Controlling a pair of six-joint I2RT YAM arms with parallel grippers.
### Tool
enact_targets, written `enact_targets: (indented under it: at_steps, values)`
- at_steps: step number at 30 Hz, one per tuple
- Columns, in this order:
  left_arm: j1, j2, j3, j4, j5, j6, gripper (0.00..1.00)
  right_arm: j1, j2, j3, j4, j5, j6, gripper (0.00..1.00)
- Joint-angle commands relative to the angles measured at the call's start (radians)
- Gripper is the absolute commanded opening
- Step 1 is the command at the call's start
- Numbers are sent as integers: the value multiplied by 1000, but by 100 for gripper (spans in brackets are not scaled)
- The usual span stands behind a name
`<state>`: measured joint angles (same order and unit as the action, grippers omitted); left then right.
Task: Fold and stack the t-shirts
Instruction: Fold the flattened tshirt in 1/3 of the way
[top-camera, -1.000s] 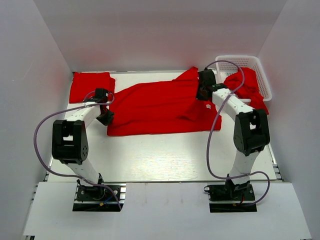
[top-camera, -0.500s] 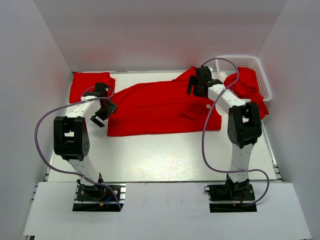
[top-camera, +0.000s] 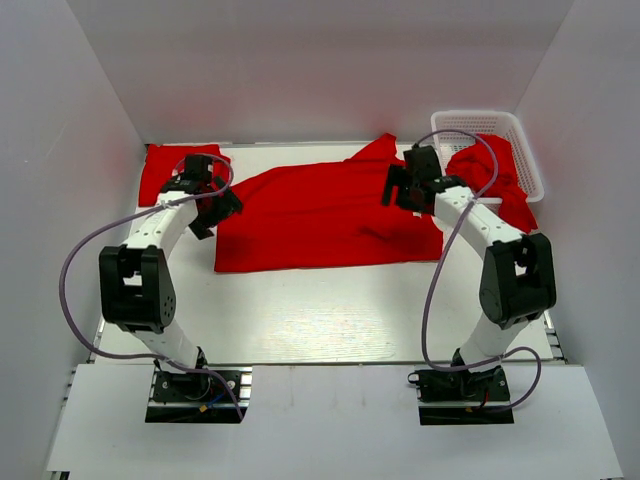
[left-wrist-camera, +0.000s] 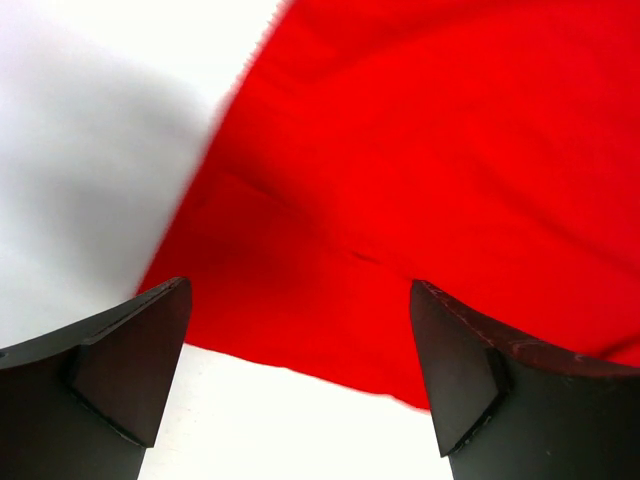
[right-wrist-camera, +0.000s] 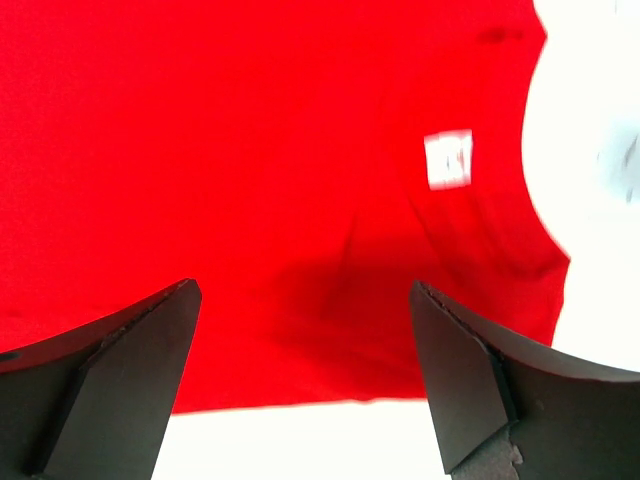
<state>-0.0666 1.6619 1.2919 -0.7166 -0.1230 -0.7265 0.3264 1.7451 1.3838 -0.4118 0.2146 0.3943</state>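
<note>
Red spread shirt (top-camera: 320, 215) lies flat across the table (top-camera: 300, 310); left gripper (left-wrist-camera: 298, 290) hangs over its left edge, jaws apart, empty. Right gripper (right-wrist-camera: 305, 290) hangs over the collar end near the white label (right-wrist-camera: 447, 160), jaws apart, empty. Folded shirt (top-camera: 170, 172) sits far left; third shirt (top-camera: 490, 170) spills from the basket (top-camera: 520, 135) far right.

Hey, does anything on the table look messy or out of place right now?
Yes. A loose t-shirt hangs over the near rim of the basket. The spread t-shirt lies unevenly, with one sleeve poking out at the far edge. The folded t-shirt at far left looks tidy.
</note>
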Motion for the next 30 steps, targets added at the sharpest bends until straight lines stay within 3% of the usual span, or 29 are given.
enact_targets:
  at_steps: [1, 11, 22, 30]
  values:
    - [-13, 38, -17, 60, 146, 117, 100, -4, -44, -97, 34, -23, 31, 90]
    - [-104, 173, -40, 98, 192, 231, 100, -41, 11, -233, 116, -121, 150, 90]
    - [-122, 162, -322, 132, 158, 226, 100, -69, -24, -514, 246, -167, 205, 90]
    - [-131, 44, -493, 97, 141, 162, 100, -69, -258, -739, 206, -127, 288, 90]
